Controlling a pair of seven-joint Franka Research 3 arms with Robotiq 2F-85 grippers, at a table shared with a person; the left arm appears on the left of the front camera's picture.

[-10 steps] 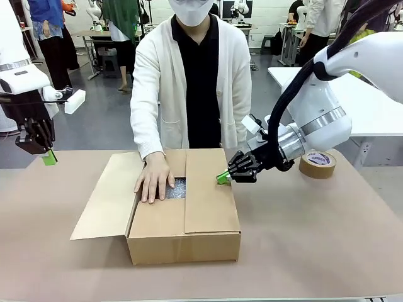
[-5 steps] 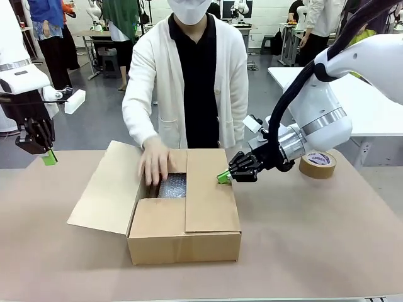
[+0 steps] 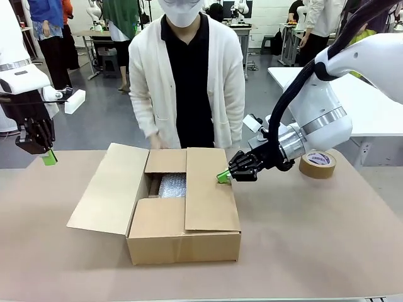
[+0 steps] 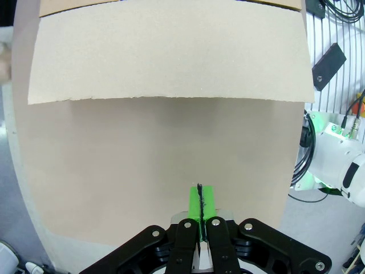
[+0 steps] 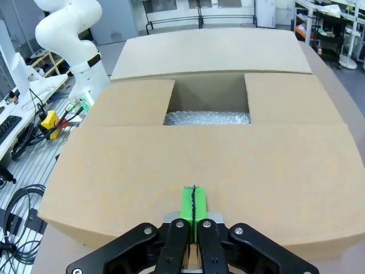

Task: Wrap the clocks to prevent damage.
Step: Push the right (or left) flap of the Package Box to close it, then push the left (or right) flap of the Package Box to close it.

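From the front, a cardboard box (image 3: 182,214) sits in the middle of the desk (image 3: 302,239). Its left flap (image 3: 107,189) hangs open, and the right flap (image 3: 208,189) is folded over the top. Through the gap I see bubble wrap (image 3: 171,185) inside the box. I cannot tell if the clocks are in it. My right pincer (image 3: 221,177) is closed with nothing in it, right at the edge of the right flap. My left pincer (image 3: 49,157) is closed too, up in the air by the far left side of the desk. A tape roll (image 3: 317,164) lies on the desk to the right. A person (image 3: 189,82) stands behind the box. From my left wrist, my green pads (image 4: 195,200) are pressed together over the bare desk, with the open flap farther on. From my right wrist, my pads (image 5: 189,201) are pressed together just over the folded flap, and the bubble wrap shows in the hole past it.
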